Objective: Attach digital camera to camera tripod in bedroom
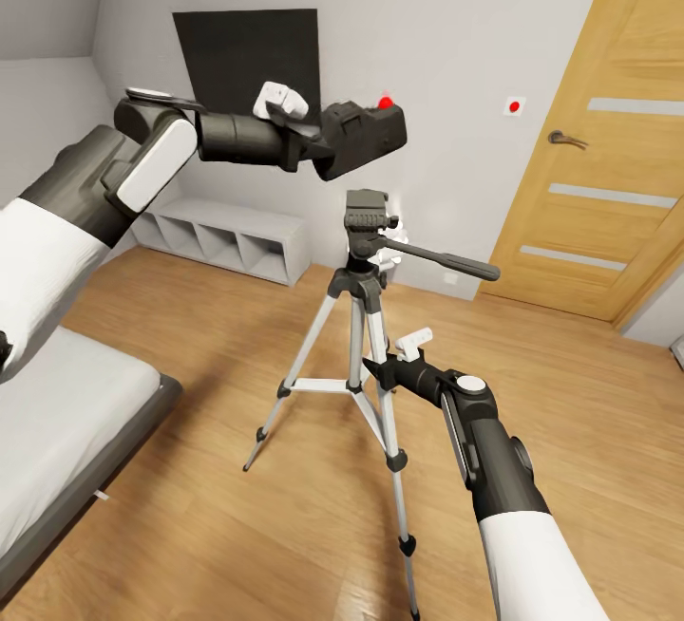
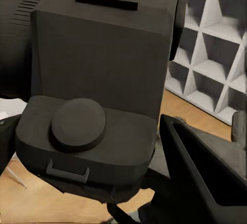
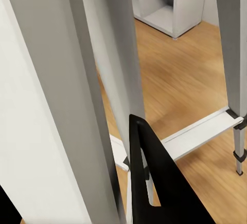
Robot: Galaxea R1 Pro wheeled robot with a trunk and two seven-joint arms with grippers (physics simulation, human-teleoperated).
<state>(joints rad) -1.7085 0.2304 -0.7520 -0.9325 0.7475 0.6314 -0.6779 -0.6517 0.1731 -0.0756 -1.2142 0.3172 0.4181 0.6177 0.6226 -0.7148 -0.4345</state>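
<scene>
My left gripper [image 1: 328, 141] clamps the camera [image 1: 366, 132]; tripod [image 1: 366, 317] head at 6 o'clock; right jaws: cannot tell

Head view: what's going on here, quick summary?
The left gripper holds the digital camera in the air, above and slightly left of the camera tripod. The camera is not yet on the tripod's black pan head; a clear gap separates them. The right gripper is down at the tripod's legs, apparently steadying one of them, though the exact contact is hard to judge. The tripod stands upright on the wood floor, between the bed and the door.
</scene>
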